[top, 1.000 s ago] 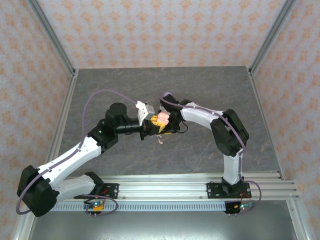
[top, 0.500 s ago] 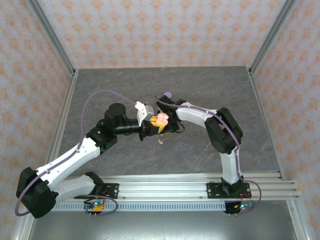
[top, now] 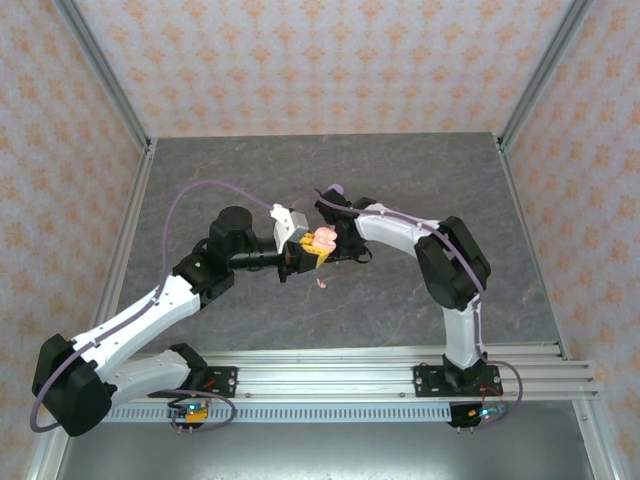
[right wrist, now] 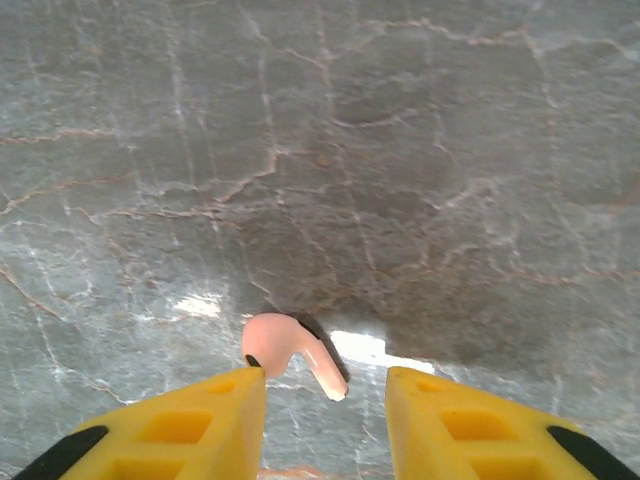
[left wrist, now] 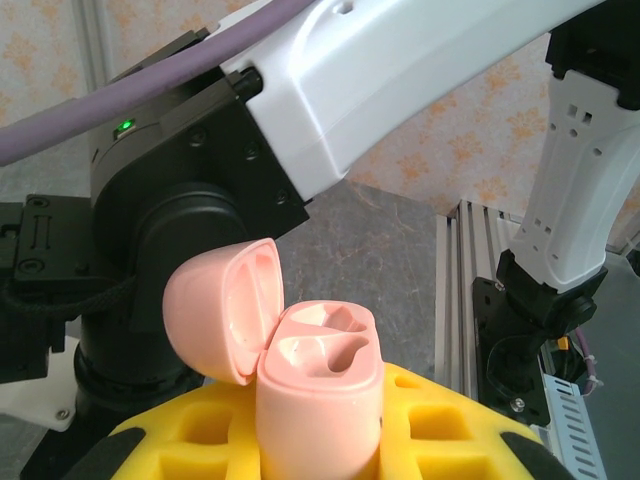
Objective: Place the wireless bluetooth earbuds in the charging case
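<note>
Near the middle of the grey marbled table (top: 420, 170) the two arms meet. The left gripper (left wrist: 320, 445) is clamped on the pink charging case (left wrist: 320, 395), with the yellow fingers (left wrist: 195, 435) pressed against its lower sides, so the case stands upright above the table. Its lid (left wrist: 215, 320) is swung open on a hinge and leans off to the left in the left wrist view. The two moulded wells in the top of the body are bare. From above, the case (top: 324, 238) shows as a small pink spot between the two wrists, a little left of the table's centre.

Right behind the case in the left wrist view stands the black wrist block of the right arm (left wrist: 190, 190), with its white link running up and to the right. The metal rail (left wrist: 455, 290) at the near edge shows further off.

The right gripper (right wrist: 325, 385) points down at the table with its yellow fingers (right wrist: 215, 415) partly open and nothing between them. A pale pink earbud (right wrist: 288, 348) lies flat on the stone just beyond the fingertips, closer to the left finger, with its stem slanting towards the gap. I cannot tell whether that finger touches it. In the top view the earbud (top: 321, 284) is a tiny speck on the table, just on the near side of the held case.
</note>
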Robot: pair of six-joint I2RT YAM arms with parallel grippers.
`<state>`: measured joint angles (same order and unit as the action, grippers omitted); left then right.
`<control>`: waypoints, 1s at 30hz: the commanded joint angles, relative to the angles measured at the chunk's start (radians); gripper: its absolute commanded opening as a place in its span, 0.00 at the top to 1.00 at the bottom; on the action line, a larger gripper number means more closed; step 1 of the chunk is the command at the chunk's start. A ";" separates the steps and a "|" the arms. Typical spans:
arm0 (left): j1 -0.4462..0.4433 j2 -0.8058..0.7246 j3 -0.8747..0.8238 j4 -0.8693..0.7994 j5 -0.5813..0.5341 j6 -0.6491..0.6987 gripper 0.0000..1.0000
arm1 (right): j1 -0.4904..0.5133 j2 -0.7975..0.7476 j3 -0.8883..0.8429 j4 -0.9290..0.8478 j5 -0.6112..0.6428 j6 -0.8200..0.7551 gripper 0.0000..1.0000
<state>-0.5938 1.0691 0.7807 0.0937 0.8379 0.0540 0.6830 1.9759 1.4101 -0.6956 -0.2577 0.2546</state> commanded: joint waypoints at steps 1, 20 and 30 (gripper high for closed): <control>0.003 -0.018 -0.005 -0.002 0.023 0.014 0.85 | -0.011 -0.078 -0.034 -0.010 -0.006 0.002 0.61; 0.001 -0.014 0.007 -0.008 0.025 0.012 0.85 | -0.011 0.034 0.077 -0.045 -0.071 -0.072 0.61; 0.001 -0.006 0.012 -0.008 0.026 0.012 0.85 | 0.001 0.114 0.150 -0.114 -0.044 -0.113 0.64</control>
<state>-0.5938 1.0691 0.7807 0.0929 0.8383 0.0540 0.6735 2.0686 1.5284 -0.7483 -0.3386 0.1673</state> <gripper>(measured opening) 0.205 0.366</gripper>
